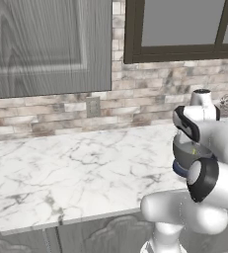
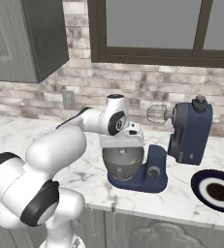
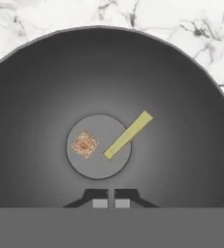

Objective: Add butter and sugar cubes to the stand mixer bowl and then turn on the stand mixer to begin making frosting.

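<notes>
Item, stand mixer (image 2: 181, 140): we find it on the marble bench (image 1: 61, 173), head tilted back. Bowl (image 3: 36, 97): we see one tan-orange cube (image 3: 85, 144) and a yellow strip (image 3: 128, 134) on its floor. Gripper (image 3: 111, 197): jaws together, empty, above bowl.

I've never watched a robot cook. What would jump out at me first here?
The big white arm bent over a navy-blue stand mixer on the marble counter, with the mixer head tipped back. Looking down from the hand, the shut gripper hangs over the grey bowl, where a tan-orange cube and a yellow stick lie.
</notes>
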Robot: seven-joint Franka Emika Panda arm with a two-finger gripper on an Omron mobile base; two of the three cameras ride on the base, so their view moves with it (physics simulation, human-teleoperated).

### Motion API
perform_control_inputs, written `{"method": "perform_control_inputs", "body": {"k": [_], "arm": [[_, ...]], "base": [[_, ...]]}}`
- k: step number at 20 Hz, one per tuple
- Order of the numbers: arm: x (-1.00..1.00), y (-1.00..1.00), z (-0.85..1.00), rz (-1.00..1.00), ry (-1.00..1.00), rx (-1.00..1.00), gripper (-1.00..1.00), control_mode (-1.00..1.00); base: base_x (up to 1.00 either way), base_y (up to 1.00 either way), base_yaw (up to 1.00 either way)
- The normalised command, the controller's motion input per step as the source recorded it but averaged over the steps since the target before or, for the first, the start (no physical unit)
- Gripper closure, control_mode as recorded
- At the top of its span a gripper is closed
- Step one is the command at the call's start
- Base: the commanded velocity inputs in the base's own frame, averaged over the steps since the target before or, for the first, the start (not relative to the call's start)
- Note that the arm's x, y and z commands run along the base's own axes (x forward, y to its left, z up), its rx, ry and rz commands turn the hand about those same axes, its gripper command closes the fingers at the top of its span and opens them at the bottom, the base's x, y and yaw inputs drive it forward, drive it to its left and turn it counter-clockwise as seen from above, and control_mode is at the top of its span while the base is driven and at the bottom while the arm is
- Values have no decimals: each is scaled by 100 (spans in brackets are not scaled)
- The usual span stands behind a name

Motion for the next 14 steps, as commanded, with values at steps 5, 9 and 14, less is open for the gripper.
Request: {"method": "perform_control_inputs", "body": {"k": [5, 9, 14], "arm": [[12, -17, -32, 0, 4, 6, 100, -100], [-4, -19, -11, 0, -1, 9, -100, -100], [-15, -3, 7, -2, -1, 6, -100, -100]], "base": [[0, 0, 0], [0, 0, 0], [0, 0, 0]]}}
